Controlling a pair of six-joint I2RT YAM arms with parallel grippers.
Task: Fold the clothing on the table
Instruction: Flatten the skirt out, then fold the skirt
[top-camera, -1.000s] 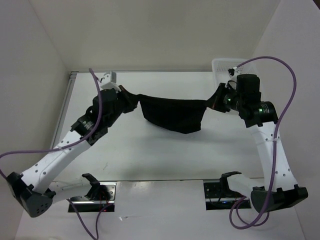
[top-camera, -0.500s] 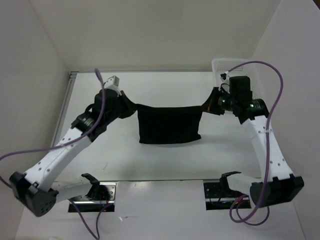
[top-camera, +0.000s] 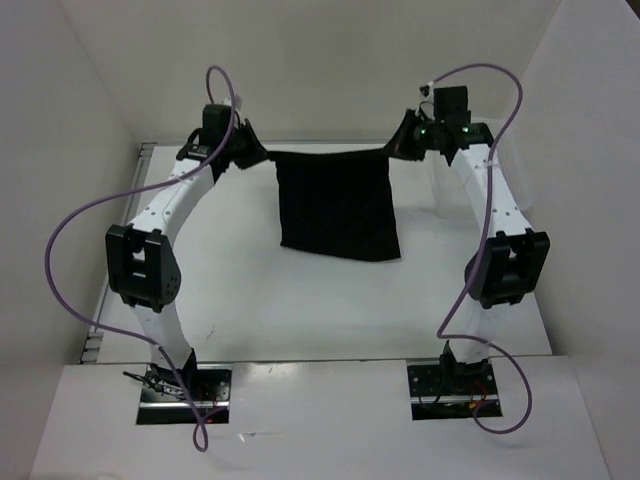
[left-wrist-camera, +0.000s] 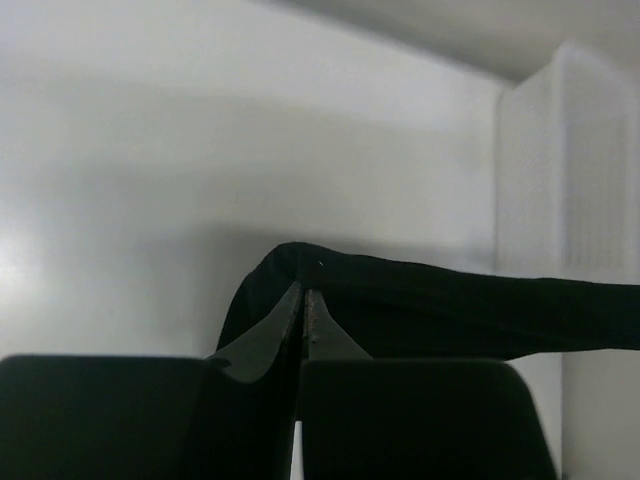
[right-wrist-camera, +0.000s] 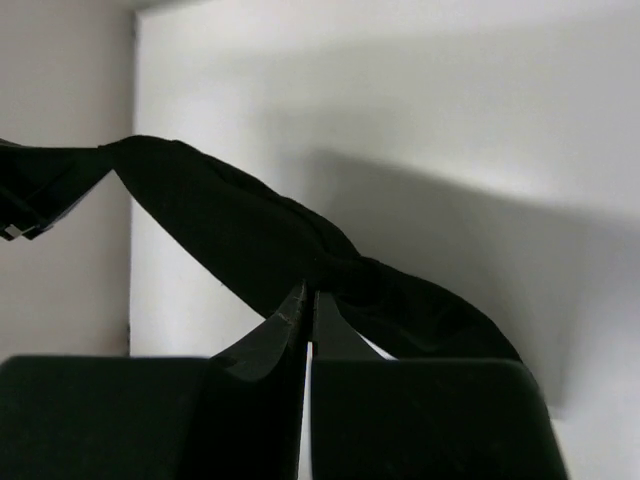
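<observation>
Clothing (top-camera: 338, 205) hangs spread between left pincer (top-camera: 254, 156) and right pincer (top-camera: 394, 150), each clamped on a corner; next, likely lay it flat on the table (top-camera: 250, 295) below.

The soft black fabric garment (left-wrist-camera: 450, 305) runs off my left wrist view's right edge, corner buried in my left pincer (left-wrist-camera: 303, 292).

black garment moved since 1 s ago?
Yes. The small black fabric garment shifted back: top edge now at the far rim of the white table.

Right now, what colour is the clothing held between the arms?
The clothing is plain black, clearest in the top view.
</observation>
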